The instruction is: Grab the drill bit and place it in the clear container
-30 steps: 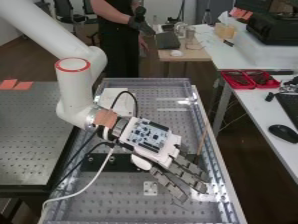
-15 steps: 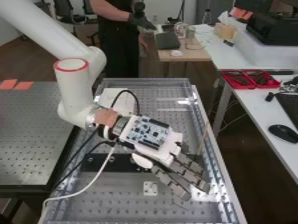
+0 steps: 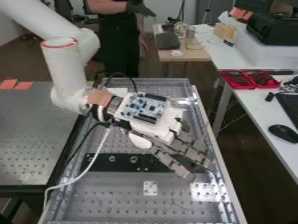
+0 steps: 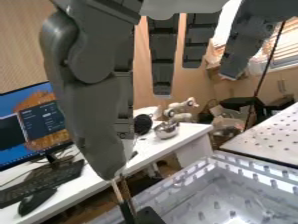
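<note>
Hand (image 3: 157, 128) (fingers (image 3: 174, 165) mostly straight) hangs above perforated bench (image 3: 110, 192).

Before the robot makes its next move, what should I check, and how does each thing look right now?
1. Hand is over the perforated bench: ok.
2. Drill bit is secure in the hand: cannot tell; the grip can't be made out.
3. Clear container is identified for the drop: cannot tell which thing is meant.
4. White cable has slack: ok, it hangs in a loose curve beside the arm.
5. Hand is apart from the red trays on the side desk: ok.
6. Hand is apart from the computer mouse: ok.
</note>
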Robot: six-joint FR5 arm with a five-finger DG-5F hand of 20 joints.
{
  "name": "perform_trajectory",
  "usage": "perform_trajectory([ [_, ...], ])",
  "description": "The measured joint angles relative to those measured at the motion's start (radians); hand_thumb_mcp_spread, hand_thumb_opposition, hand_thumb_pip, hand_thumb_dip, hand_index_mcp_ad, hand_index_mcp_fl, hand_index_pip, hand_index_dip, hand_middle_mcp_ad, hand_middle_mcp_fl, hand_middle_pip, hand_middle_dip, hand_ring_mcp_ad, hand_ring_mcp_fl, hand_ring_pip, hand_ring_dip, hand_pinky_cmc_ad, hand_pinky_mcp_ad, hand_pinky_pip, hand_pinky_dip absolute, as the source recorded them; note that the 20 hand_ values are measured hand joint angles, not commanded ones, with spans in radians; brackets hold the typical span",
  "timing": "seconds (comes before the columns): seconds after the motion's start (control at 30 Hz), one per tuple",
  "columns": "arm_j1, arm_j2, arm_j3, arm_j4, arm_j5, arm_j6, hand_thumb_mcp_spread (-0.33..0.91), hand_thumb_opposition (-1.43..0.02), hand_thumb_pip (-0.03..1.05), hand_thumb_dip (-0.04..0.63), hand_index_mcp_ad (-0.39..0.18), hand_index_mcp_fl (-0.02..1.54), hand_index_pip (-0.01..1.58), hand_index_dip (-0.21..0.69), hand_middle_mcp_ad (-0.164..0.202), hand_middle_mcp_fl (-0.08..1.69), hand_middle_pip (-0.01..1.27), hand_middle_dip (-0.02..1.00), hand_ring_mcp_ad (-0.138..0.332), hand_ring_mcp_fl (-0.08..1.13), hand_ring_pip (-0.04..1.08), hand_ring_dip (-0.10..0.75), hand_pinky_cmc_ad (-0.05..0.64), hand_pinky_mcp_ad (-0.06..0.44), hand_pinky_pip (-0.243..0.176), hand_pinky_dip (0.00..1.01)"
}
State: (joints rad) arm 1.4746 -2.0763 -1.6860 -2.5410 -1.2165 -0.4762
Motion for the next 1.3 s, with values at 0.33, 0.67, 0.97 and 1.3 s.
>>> perform_trajectory([
  [0.33,0.031,0.107,-0.036,-0.019,-0.007,-0.05,0.66,-0.99,0.42,0.223,-0.185,1.02,0.77,0.283,0.094,0.38,0.14,0.19,0.133,0.05,0.13,0.087,0.367,0.278,-0.01,0.19],
  [0.67,0.101,0.207,-0.103,0.016,-0.009,-0.107,0.65,-0.99,0.42,0.223,-0.185,1.03,0.75,0.29,0.094,0.4,0.13,0.19,0.131,0.05,0.13,0.087,0.363,0.279,-0.01,0.19],
  [0.97,0.181,0.242,-0.134,0.032,-0.039,-0.14,0.66,-1.0,0.42,0.223,-0.185,1.04,0.73,0.309,0.094,0.39,0.13,0.2,0.134,0.05,0.13,0.096,0.363,0.278,-0.01,0.19],
  [1.3,0.259,0.218,-0.121,0.02,-0.095,-0.142,0.66,-1.0,0.42,0.223,-0.185,1.05,0.71,0.316,0.094,0.4,0.13,0.2,0.134,0.05,0.13,0.096,0.363,0.278,-0.01,0.19],
])
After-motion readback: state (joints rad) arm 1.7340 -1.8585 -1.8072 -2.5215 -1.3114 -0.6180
